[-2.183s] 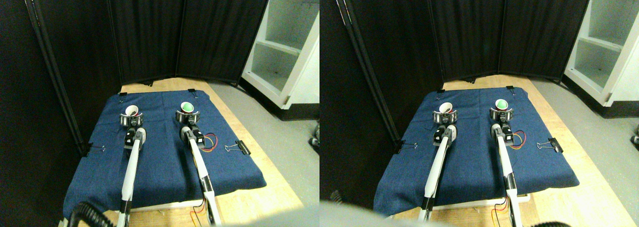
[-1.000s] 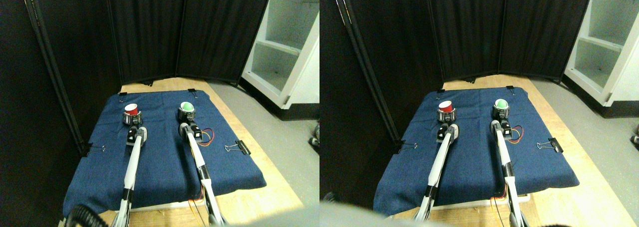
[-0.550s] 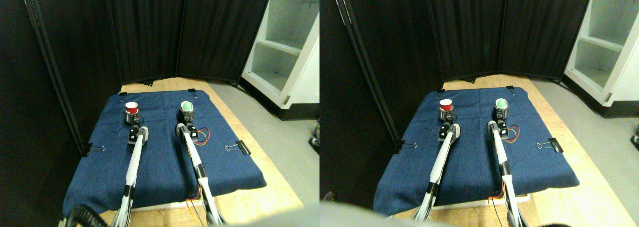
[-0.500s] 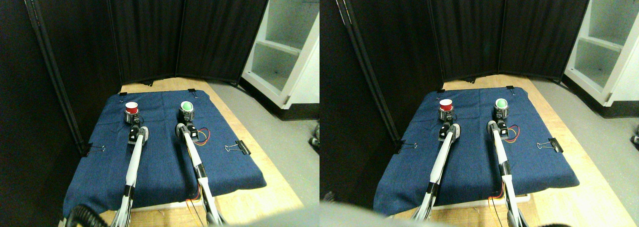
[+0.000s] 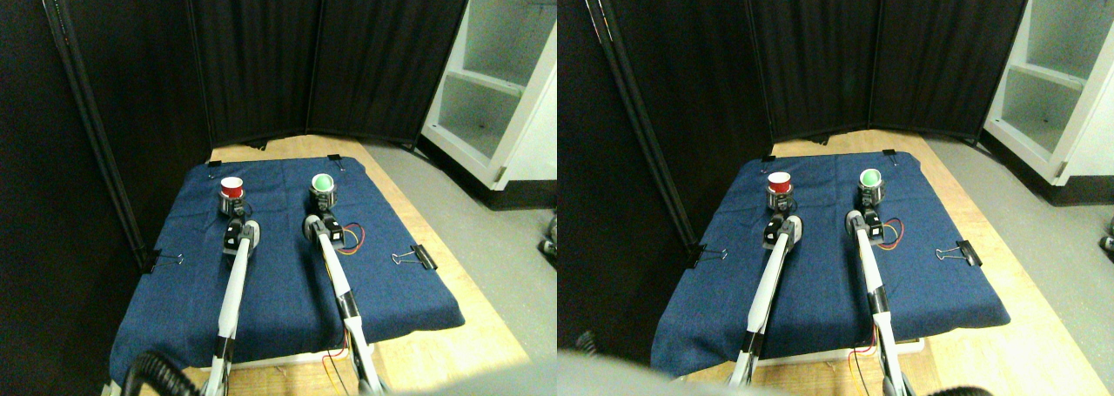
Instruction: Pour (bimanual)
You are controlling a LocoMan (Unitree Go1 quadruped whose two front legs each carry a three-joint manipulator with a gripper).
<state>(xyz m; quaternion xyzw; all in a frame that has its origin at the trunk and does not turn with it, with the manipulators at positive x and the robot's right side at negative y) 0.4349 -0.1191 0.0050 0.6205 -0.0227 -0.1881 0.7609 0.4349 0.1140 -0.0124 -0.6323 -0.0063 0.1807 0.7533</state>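
On the blue cloth (image 5: 287,283), a red cup (image 5: 231,189) with a white rim stands upright at the far left. My left gripper (image 5: 231,206) is shut on its lower part, which it hides. A green cup (image 5: 324,183) stands upright to the right of it, with my right gripper (image 5: 323,202) shut on its base. The two cups are well apart. Both pale arms reach up from the bottom edge to the cups.
Binder clips (image 5: 416,258) hold the cloth's edges to the wooden board (image 5: 435,344). Coloured wires (image 5: 357,238) lie beside the right arm. Black curtain panels (image 5: 261,57) close off the back and left; a white shelf unit (image 5: 496,83) stands at the right.
Over two seconds both grippers' wide jaws closed in on the cups' bases. In the last half second the green cup and right gripper shifted slightly left; the red cup shifted slightly right.
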